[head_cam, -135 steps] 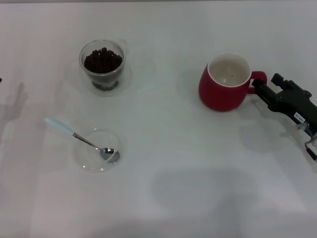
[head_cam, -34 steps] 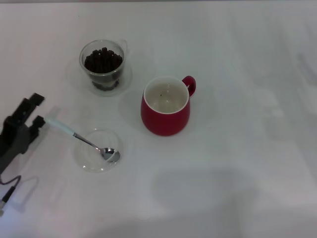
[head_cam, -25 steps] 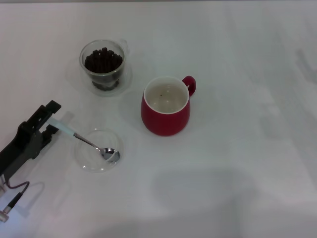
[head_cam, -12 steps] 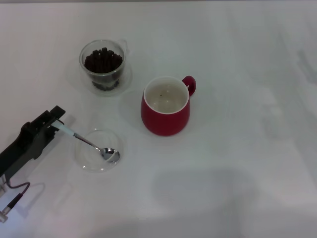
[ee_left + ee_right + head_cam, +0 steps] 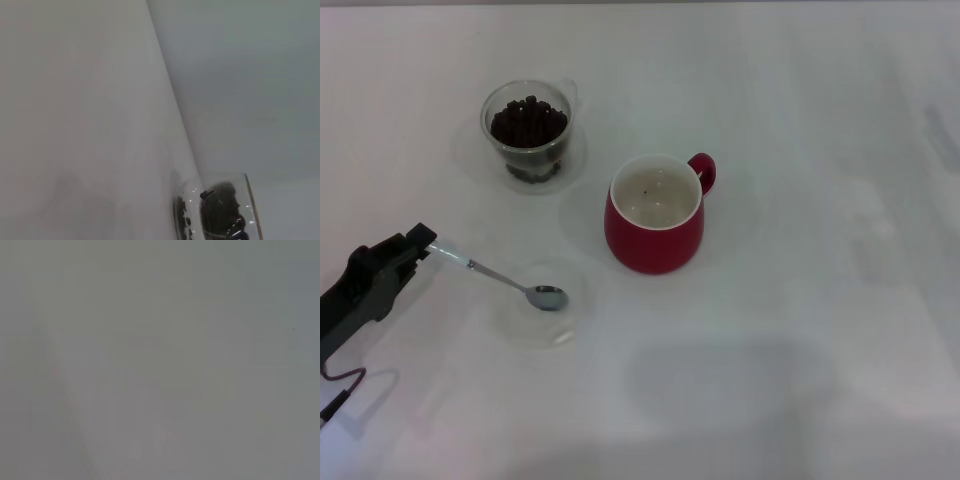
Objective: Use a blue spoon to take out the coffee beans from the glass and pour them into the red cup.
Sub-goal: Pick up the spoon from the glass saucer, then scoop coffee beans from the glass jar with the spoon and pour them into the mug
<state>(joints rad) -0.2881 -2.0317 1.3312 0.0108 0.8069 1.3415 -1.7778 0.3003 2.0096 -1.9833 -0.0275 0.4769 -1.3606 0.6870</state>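
The surface (image 5: 800,330) is plain white and matt, smooth, with only soft shadows on it. The red cup (image 5: 654,235) looks like glazed ceramic, glossy red outside and smooth white inside. The glass (image 5: 528,135) is clear and shiny, with bright glints along its wall in the left wrist view; the coffee beans (image 5: 528,122) in it are dark brown and dull. The blue spoon (image 5: 510,283) has a polished metal bowl and neck and a pale, matt handle. The clear dish (image 5: 542,318) under its bowl is thin and transparent. The left claw (image 5: 415,245) is matt black, plastic-looking.
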